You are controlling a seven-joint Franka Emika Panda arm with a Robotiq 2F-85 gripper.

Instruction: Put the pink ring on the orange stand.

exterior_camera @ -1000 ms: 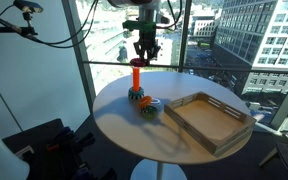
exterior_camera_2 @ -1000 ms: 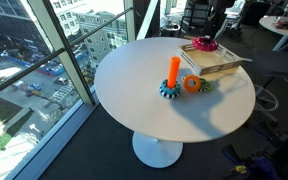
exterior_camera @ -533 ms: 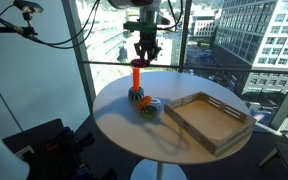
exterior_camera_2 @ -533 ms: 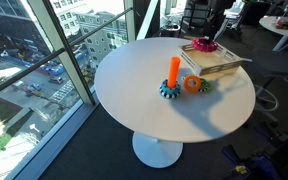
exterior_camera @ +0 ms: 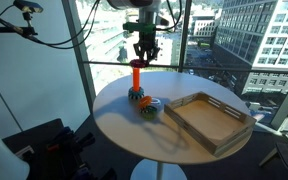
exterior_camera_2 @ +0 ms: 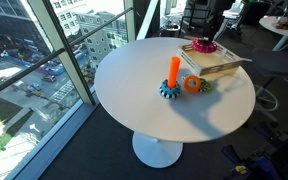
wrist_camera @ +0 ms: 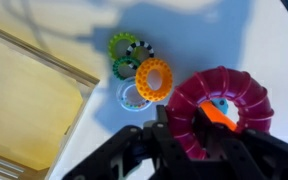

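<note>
My gripper [wrist_camera: 184, 140] is shut on the pink ring [wrist_camera: 246, 95] and holds it in the air to the side of the orange stand [wrist_camera: 220, 117]. In the wrist view the stand's orange top shows through the ring's hole. In an exterior view the gripper [exterior_camera: 144, 54] appears just above the top of the upright orange stand [exterior_camera: 136, 75]. In an exterior view the pink ring [exterior_camera_2: 204, 45] appears up and to the right of the stand [exterior_camera_2: 173, 70], which rises from its round base on the white table [exterior_camera_2: 154, 125].
A pile of small rings lies beside the stand: an orange one [wrist_camera: 154, 79], a yellow-green one [wrist_camera: 120, 44] and others. A wooden tray [exterior_camera: 210, 120] takes up one side of the round table. Windows stand close behind the table.
</note>
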